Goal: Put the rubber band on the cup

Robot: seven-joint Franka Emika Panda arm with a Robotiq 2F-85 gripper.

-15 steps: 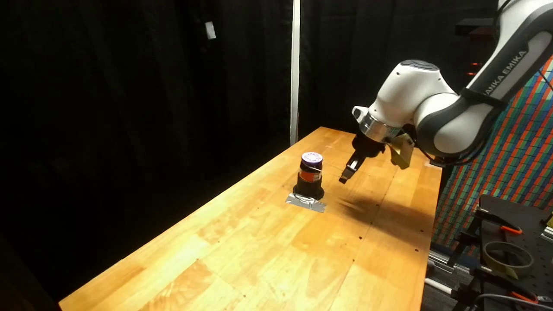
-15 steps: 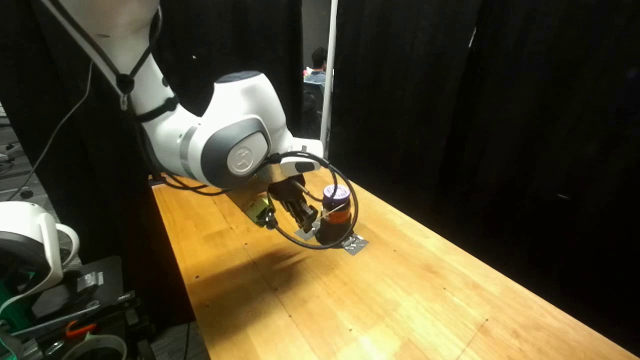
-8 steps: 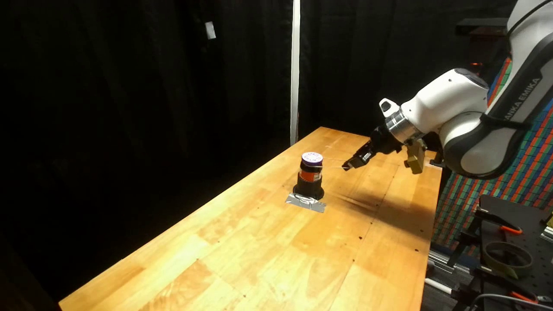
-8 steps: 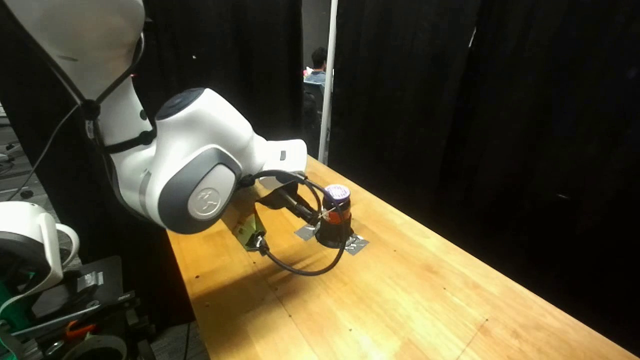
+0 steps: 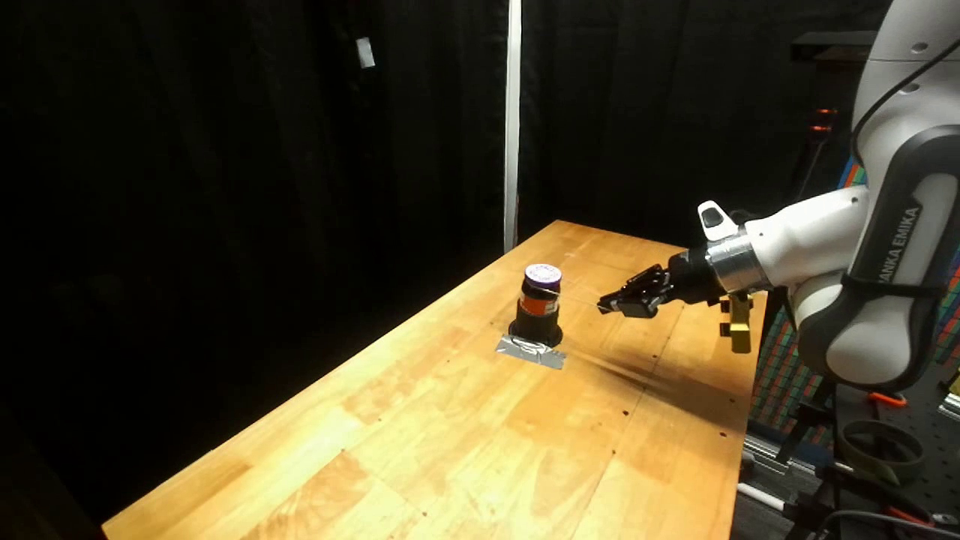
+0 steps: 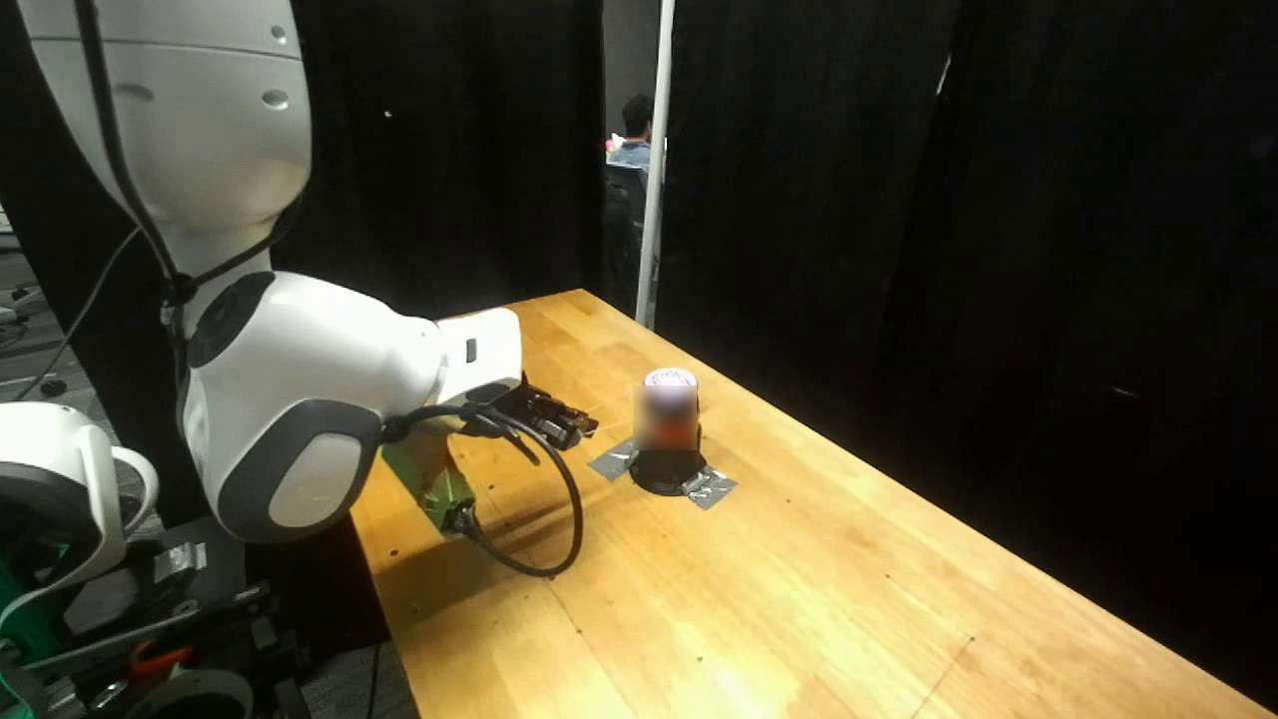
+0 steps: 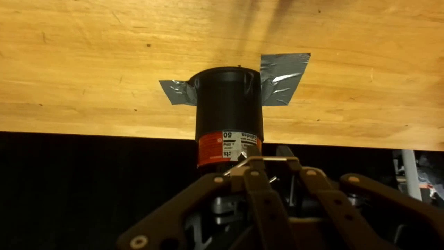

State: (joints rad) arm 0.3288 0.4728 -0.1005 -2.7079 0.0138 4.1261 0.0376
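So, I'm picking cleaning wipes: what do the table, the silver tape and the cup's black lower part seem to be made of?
Table: wood with a slightly glossy finish; grain and joined blocks show.
Silver tape: probably duct tape, its face shiny and creased.
Cup's black lower part: likely plastic, judging by its smooth, dull sheen; painted metal might look similar.

The cup (image 5: 537, 307) stands on the table (image 5: 420, 450)

In an exterior view, one bit of tape (image 6: 611, 460) sits left of the cup and one sits right, both touching its bottom. In an exterior view, the gripper (image 5: 604, 304) is right of the cup and apart from it. The rubber band (image 5: 546, 289) lies across the cup near its top and runs out to the gripper. A pole (image 5: 512, 127) stands behind the cup.
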